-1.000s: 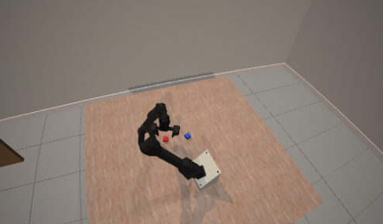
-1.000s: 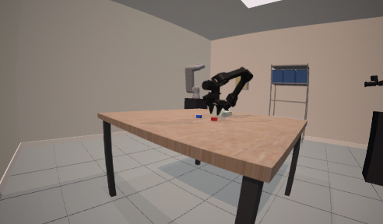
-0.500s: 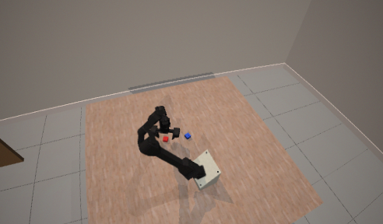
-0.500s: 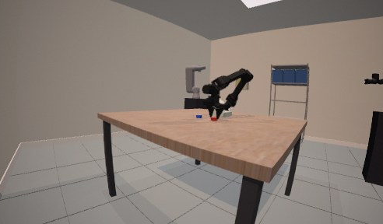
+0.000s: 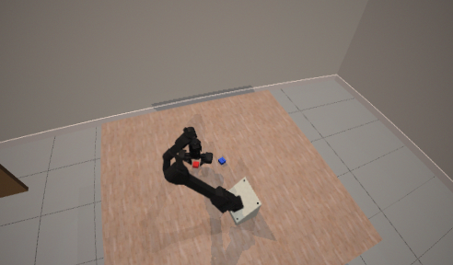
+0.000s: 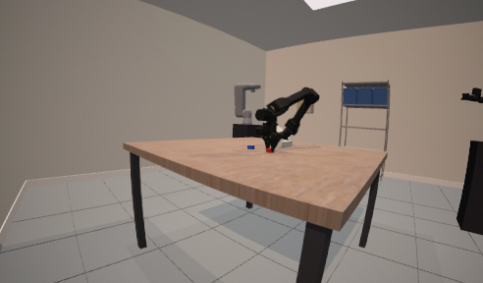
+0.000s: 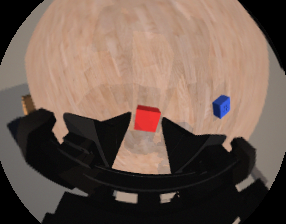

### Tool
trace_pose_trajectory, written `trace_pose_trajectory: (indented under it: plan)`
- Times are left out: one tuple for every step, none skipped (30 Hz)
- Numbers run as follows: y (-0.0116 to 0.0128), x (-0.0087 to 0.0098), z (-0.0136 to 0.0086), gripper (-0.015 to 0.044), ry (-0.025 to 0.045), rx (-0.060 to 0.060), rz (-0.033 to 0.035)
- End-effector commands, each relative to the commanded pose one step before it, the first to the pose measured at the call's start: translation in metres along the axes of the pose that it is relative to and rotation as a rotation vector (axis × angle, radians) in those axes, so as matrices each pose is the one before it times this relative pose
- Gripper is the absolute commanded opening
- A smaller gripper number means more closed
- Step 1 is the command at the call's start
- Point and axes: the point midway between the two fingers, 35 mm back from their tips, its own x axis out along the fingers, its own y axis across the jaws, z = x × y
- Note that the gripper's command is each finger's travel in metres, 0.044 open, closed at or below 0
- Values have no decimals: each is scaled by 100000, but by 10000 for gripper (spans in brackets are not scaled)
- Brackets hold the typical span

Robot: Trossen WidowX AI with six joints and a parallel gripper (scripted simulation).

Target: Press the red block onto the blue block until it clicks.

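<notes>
The red block rests on the table and serves as the reference point. The gripper is at the red block, partly open, with one fingertip near each side and a narrow gap visible on both sides in the wrist view. The blue block sits on the table, apart from the red block, to its right in the wrist view.
</notes>
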Motion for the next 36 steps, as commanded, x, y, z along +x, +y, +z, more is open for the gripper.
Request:
trace_pose_trajectory:
  plan:
    - [46,28,-8,151,117,511,384]
    - [0,0,0,145,0,0,0]
    - [0,0,0,138,0,0,0]
    - [0,0,0,131,0,0,0]
    - [0,0,0,125,0,0,0]
    - [0,0,0,118,0,0,0]
    - [0,0,0,111,0,0,0]
    - [0,0,0,105,0,0,0]
    - [0,0,0,98,0,0,0]
    - [0,0,0,91,0,0,0]
    - [0,0,0,85,0,0,0]
    - [0,0,0,58,0,0,0]
    - [7,-70,16,32,-13,1,-14]
    - [20,-211,47,6,-37,2,-42]
    - [32,-354,75,0,-58,4,-67]
    - [37,-441,86,0,-67,5,-79]
    - [35,-444,79,0,-61,5,-75]
    - [33,-447,72,0,-55,5,-70]
    - [30,-450,64,0,-49,6,-66]
    - [28,-452,57,0,-43,6,-61]
    - [26,-454,49,0,-37,6,-56]
    - [23,-457,41,0,-31,6,-51]
    - [21,-458,33,0,-25,6,-45]
    - [19,-461,26,0,-20,6,-40]
    - [17,-462,18,0,-14,6,-35]
    - [16,-464,10,0,-9,6,-29]
    - [14,-465,2,0,-4,6,-23]
    - [12,-466,-6,0,2,6,-18]
    - [11,-468,-14,0,7,5,-12]
    - [9,-468,-22,0,12,5,-6]
    - [8,-469,-30,0,17,5,0]
    - [7,-470,-39,0,21,5,6]
    - [6,-470,-47,0,26,4,13]
    - [5,-471,-55,0,31,4,19]
    - [4,-471,-63,0,35,3,25]
    - [3,-471,-71,0,40,3,32]
